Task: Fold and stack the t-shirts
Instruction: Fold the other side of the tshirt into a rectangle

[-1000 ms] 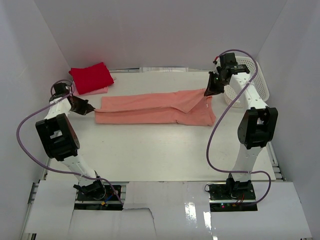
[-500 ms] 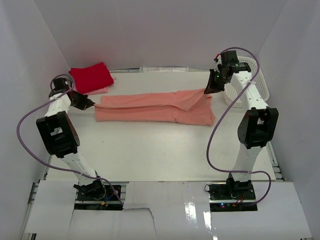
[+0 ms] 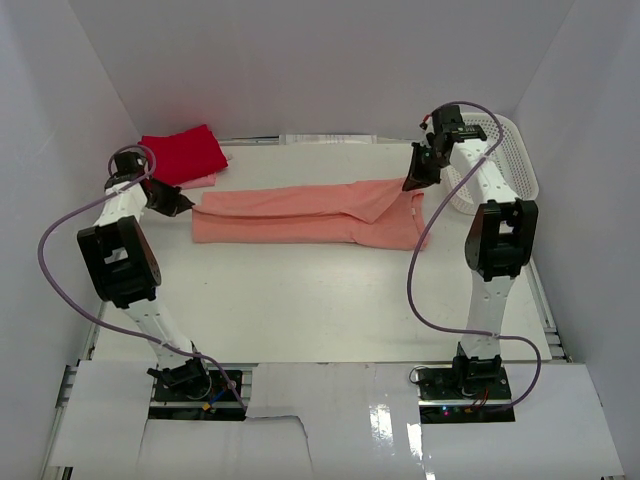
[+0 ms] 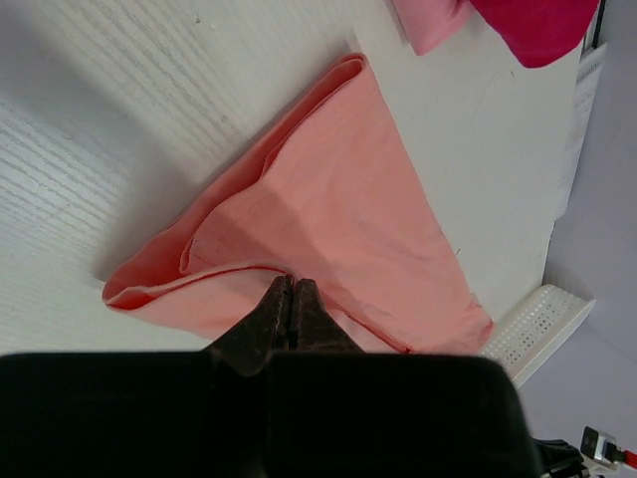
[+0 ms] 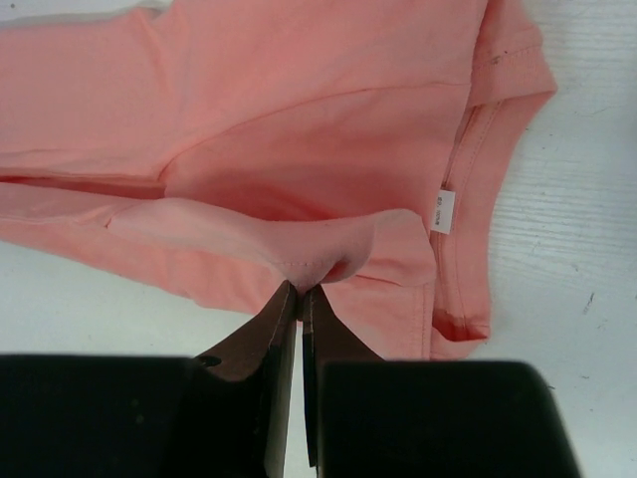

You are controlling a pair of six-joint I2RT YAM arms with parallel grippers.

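Salmon cloth was stretched in a long band across the far half of the table (image 3: 300,310), the salmon shirt (image 3: 300,215) being held at both ends. Its left end was pinched between the pressed-together jaws of the left gripper (image 4: 291,287). At the right end a raised fold near the collar was nipped by the right gripper (image 5: 299,291), likewise closed on the cloth. The red shirt (image 3: 183,153) was folded in the far left corner, laid on the pale pink shirt (image 3: 205,181), of which only an edge showed.

Only a thin pinch of cloth seemed to be held on each side, so a slip could be expected if the ends were pulled apart too hard or lifted unevenly, and the fold would then fall crooked. The left end might also be dragged into the stack close by.

The table was white, matte and finely grained, and was closed in by plain white walls (image 3: 300,60). A white lattice basket (image 3: 515,165) was set at the far right corner.
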